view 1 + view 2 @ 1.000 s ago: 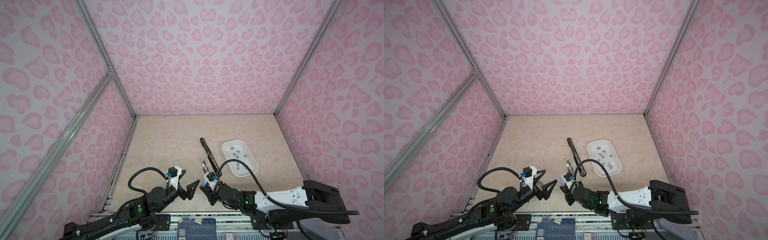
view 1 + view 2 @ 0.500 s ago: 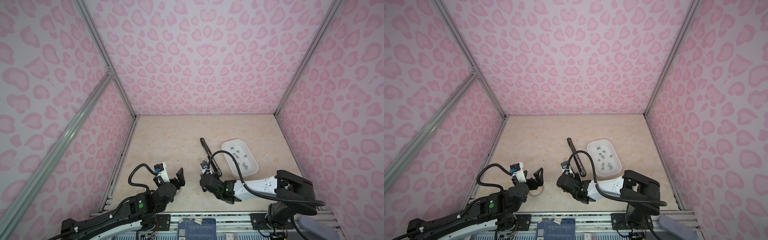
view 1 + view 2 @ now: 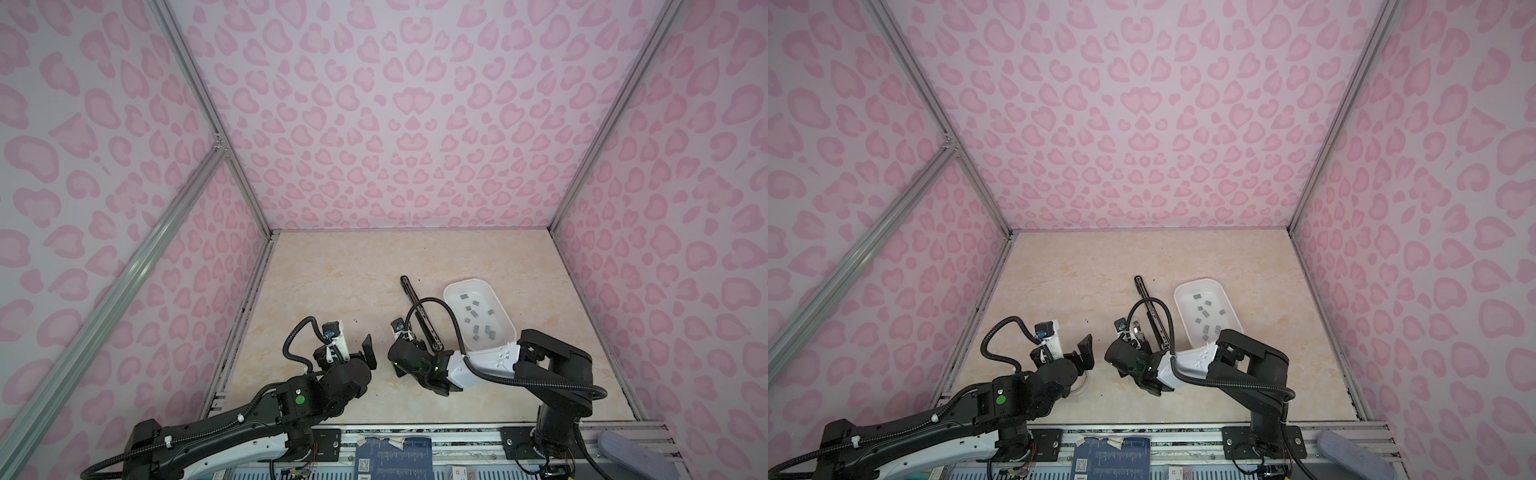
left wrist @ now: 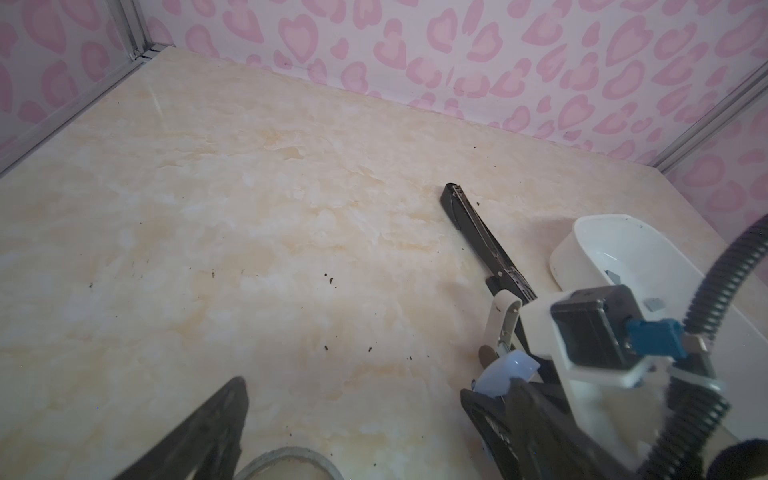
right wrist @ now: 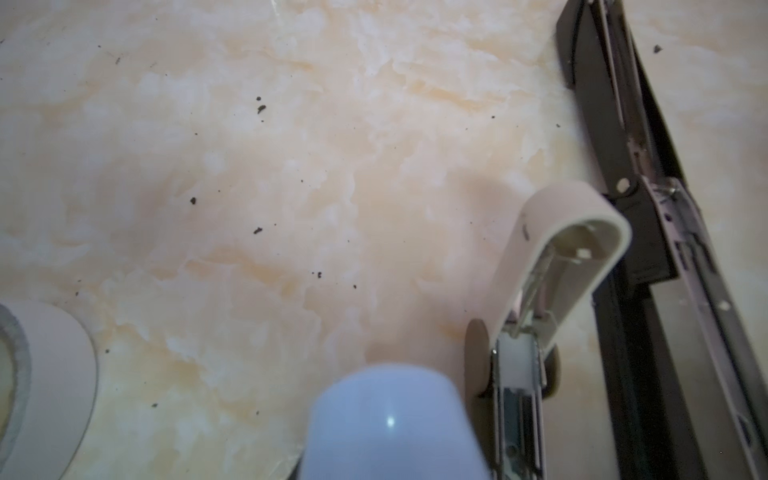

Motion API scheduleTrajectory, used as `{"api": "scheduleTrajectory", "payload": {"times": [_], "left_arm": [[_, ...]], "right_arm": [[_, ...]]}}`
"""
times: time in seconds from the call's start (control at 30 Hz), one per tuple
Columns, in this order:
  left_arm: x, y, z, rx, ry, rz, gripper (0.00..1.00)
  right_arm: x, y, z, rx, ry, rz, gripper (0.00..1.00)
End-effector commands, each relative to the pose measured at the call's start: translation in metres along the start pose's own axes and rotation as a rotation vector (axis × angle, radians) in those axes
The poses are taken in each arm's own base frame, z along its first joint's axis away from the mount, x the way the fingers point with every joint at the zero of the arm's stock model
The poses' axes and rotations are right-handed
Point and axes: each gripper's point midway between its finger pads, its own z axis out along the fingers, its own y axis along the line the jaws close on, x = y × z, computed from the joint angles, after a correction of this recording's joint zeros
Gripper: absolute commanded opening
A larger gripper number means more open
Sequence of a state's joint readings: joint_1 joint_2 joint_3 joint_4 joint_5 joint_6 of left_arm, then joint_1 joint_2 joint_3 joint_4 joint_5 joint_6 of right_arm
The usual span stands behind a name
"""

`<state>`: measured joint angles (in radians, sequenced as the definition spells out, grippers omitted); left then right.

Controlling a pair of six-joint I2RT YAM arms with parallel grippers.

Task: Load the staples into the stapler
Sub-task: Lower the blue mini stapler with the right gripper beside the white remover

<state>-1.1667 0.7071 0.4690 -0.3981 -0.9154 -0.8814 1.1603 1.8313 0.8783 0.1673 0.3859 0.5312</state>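
Note:
A black stapler (image 3: 417, 309) lies opened flat on the table, left of a white tray (image 3: 467, 281) that holds several grey staples (image 3: 491, 311). My right gripper (image 3: 409, 340) is near the stapler's front end. It is shut on a small stapler (image 5: 561, 249) with a beige lid swung open, a bare metal channel and a light blue part (image 5: 390, 415) between the jaws. My left gripper (image 4: 353, 386) hovers open and empty over bare table, to the left of the right one in both top views (image 3: 1073, 353).
A roll of tape (image 5: 45, 374) lies on the table under the left gripper and shows as a grey ring (image 4: 286, 457) in the left wrist view. Pink patterned walls close three sides. Dark crumbs dot the marble-look tabletop (image 3: 353, 282).
The right arm has folded at its elbow, and its gripper has moved slightly away from the front edge with the small stapler. The left gripper has shifted a little left and stays open.

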Motion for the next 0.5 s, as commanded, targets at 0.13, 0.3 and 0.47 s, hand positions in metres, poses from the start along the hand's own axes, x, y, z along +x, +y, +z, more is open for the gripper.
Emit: {"api": "scheduleTrajectory", "payload": {"times": [0.13,0.3,0.47], "left_arm": [[-0.003,0.004,-0.003,-0.005,-0.007,0.043,0.98],[-0.003,0.008,-0.006,0.026,-0.02,0.02,0.98],[-0.005,0.013,-0.01,0.059,-0.039,-0.01,0.98]], "right_arm": [[0.012,-0.004,0.005,0.013,0.034,-0.012,0.33],[0.007,-0.005,0.0,0.014,0.017,-0.006,0.38],[-0.001,-0.007,-0.008,0.009,-0.006,-0.005,0.41]]}}
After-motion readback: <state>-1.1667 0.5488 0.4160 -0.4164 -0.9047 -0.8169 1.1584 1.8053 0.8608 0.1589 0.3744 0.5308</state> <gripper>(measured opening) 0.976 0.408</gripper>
